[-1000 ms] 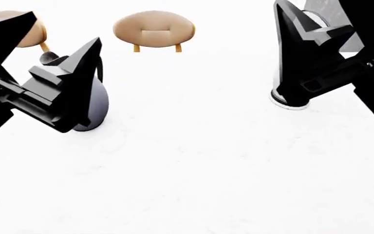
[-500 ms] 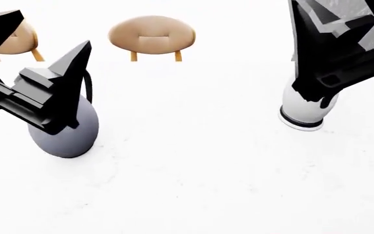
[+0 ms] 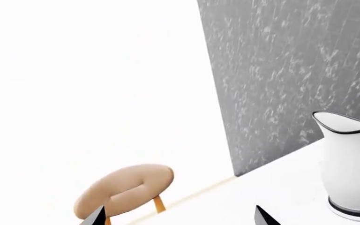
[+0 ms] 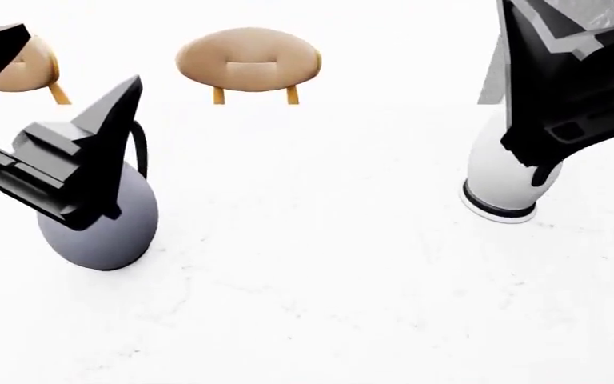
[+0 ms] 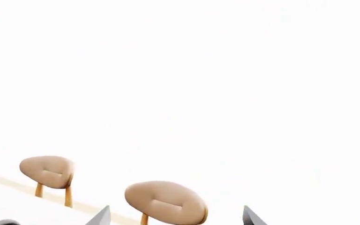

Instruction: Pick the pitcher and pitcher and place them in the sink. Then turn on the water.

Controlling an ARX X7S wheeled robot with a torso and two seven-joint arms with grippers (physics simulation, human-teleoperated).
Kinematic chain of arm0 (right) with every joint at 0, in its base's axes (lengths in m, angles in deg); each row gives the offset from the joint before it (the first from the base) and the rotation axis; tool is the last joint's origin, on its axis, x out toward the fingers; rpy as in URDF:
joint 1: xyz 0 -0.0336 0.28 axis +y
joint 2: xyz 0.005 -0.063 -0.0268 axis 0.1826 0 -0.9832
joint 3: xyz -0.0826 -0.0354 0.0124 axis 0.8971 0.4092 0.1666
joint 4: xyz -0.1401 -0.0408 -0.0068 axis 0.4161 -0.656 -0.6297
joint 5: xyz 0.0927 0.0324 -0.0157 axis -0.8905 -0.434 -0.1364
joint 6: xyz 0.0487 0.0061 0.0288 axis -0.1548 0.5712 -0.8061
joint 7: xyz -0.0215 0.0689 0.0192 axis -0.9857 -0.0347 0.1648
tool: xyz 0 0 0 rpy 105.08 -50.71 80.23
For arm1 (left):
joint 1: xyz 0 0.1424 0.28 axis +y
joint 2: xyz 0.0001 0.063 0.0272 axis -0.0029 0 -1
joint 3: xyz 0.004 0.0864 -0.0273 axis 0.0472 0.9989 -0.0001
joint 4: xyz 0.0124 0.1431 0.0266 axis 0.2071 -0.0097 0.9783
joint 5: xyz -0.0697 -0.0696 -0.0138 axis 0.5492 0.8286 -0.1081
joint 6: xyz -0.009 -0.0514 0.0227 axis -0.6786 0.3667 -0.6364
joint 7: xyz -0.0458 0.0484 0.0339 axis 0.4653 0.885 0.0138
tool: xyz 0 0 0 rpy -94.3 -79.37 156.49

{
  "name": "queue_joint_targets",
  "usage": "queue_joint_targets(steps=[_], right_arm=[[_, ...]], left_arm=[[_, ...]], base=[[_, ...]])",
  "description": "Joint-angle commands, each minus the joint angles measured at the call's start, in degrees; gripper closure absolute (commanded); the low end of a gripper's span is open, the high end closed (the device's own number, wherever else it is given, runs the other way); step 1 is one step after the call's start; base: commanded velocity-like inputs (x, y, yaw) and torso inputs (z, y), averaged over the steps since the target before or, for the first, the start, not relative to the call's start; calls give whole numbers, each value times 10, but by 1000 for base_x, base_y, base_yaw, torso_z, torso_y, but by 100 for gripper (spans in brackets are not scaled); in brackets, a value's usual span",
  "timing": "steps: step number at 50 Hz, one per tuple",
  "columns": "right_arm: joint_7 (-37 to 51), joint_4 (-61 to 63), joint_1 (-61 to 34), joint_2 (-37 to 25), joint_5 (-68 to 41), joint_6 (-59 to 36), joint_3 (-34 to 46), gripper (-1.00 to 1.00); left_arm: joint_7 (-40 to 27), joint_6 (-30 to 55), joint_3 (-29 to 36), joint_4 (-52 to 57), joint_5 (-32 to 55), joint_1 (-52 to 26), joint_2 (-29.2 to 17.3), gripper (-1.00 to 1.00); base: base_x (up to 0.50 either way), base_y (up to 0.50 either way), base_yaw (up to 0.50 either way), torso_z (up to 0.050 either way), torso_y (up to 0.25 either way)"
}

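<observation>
The squat blue-grey pitcher stands on the white counter at the left, its dark handle beside my left gripper. My left gripper is open and empty and hides the jug's neck in the head view. In the left wrist view this gripper has nothing between its tips. The taller white pitcher with its black base band stands at the right and also shows in the left wrist view. My right gripper hangs over it, open and empty; it also shows in the right wrist view. The sink and the water are out of view.
Tan stools stand beyond the counter's far edge: one in the middle and one at the far left; several show in the right wrist view. A grey marbled wall rises behind the white pitcher.
Both pitchers now sit lower in the head view and show more of their bodies. Both grippers have shifted up and outward relative to them, still open.
</observation>
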Motion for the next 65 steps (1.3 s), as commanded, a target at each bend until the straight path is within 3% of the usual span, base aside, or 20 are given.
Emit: queue_joint_targets(steps=[1, 17, 32, 50, 65], right_arm=[[4, 1, 2, -19, -7, 4, -5, -100], [7, -1, 89, -80, 6, -23, -59, -100], [0, 23, 200, -63, 66, -46, -102, -100], [31, 14, 212, -86, 43, -36, -86, -100], [12, 26, 232, -83, 90, -48, -86, -100]], left_arm=[[8, -2, -8, 7, -10, 22, -3, -100], [17, -6, -17, 11, -27, 40, -8, -100], [21, -11, -14, 14, -34, 46, -11, -100], [15, -21, -5, 13, -30, 41, -17, -100], [23, -26, -6, 14, -41, 48, -20, -100]], base=[[0, 0, 0, 0, 0], [0, 0, 0, 0, 0], [0, 0, 0, 0, 0], [0, 0, 0, 0, 0], [0, 0, 0, 0, 0]])
